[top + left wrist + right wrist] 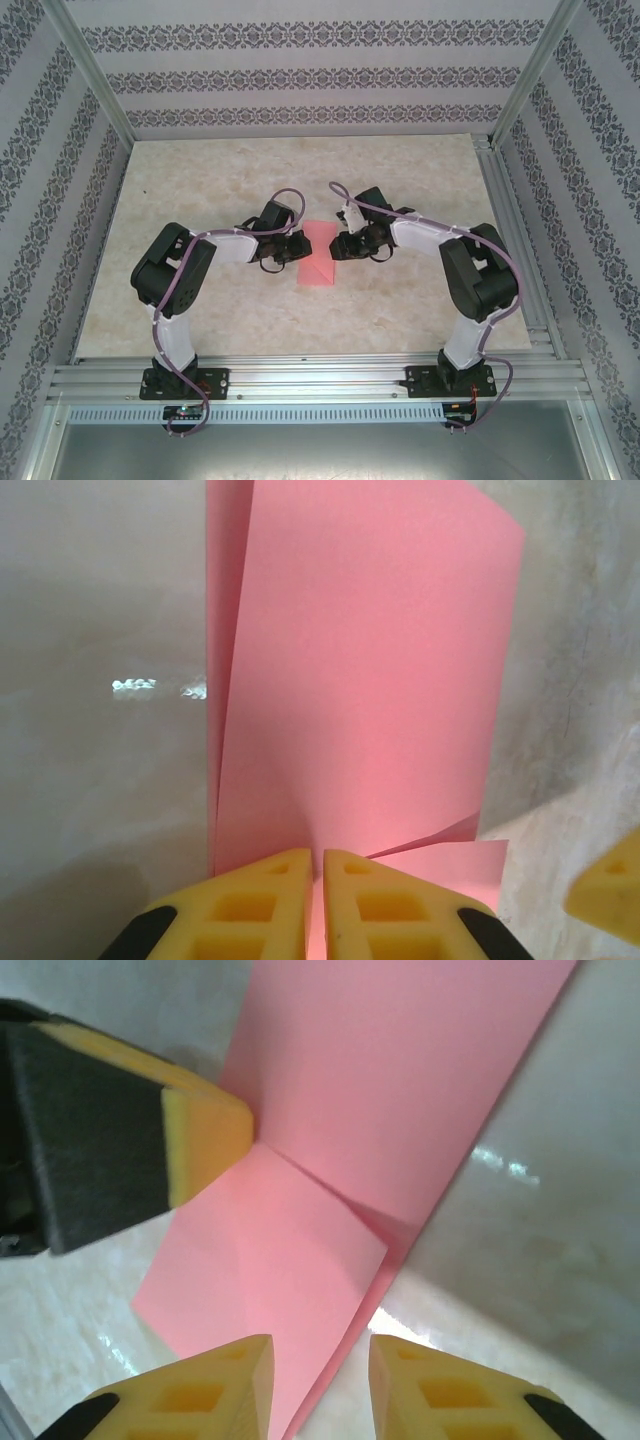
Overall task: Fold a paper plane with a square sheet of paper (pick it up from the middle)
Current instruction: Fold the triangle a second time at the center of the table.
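Note:
The pink-red square sheet of paper [320, 262] lies mid-table between both arms, folded into overlapping layers. In the left wrist view the paper [365, 670] rises ahead of my left gripper [317, 880], which is shut on its near edge, with pink showing in the thin slit between the yellow fingers. From above, the left gripper [298, 247] sits at the sheet's left side and the right gripper [340, 247] at its right. My right gripper [320, 1380] is open. The paper [300, 1260], a flap folded over a lower layer, has its edge running into the gap, touching neither finger.
The marble-patterned table [200, 200] has metal frame posts and patterned walls around it. A left-gripper fingertip [205, 1145] presses the paper's fold in the right wrist view. A right-gripper fingertip [610, 885] shows at the left wrist view's right edge.

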You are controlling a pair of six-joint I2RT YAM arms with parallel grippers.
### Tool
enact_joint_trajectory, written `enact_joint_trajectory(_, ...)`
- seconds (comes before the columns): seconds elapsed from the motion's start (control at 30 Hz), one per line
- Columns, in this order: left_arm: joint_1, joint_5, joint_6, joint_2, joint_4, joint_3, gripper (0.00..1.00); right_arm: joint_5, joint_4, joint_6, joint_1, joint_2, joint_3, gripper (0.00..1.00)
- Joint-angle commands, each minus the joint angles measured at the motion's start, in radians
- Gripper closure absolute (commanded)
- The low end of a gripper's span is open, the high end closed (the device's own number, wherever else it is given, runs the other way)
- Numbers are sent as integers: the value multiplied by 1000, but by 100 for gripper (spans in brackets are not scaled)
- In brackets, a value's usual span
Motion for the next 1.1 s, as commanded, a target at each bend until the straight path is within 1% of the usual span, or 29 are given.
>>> enact_joint_trajectory(0.0,-1,-2,5,31,-15,-19,86,-17,137,118,22,-84,-99,72)
enact_joint_trajectory(0.03,-2,0,7,31,-17,-18,86,-51,178,153,29,-95,-122,75)
enact_joint_trajectory(0.1,-1,-1,9,31,-22,-16,86,-80,250,211,48,-100,-152,79)
enact_joint_trajectory(0.13,-1,-2,10,31,-21,-16,86,-98,293,244,66,-89,-161,84)
enact_joint_trajectory(0.27,-1,1,12,31,-24,-14,86,-117,419,335,117,-19,-180,90)
enact_joint_trajectory(0.4,-2,3,16,29,-29,-11,86,-122,508,398,119,47,-211,94)
enact_joint_trajectory(0.47,0,2,21,30,-36,-6,86,-122,513,397,123,72,-223,94)
enact_joint_trajectory(0.57,0,-1,28,29,-47,-1,86,-90,486,374,114,87,-260,94)
enact_joint_trajectory(0.7,0,-2,31,33,-49,-1,86,-106,472,365,104,104,-298,94)
enact_joint_trajectory(0.9,0,-2,35,37,-56,13,86,-128,461,375,109,50,-367,92)
enact_joint_trajectory(1.07,-1,-4,37,35,-60,16,86,-98,376,349,114,-23,-380,91)
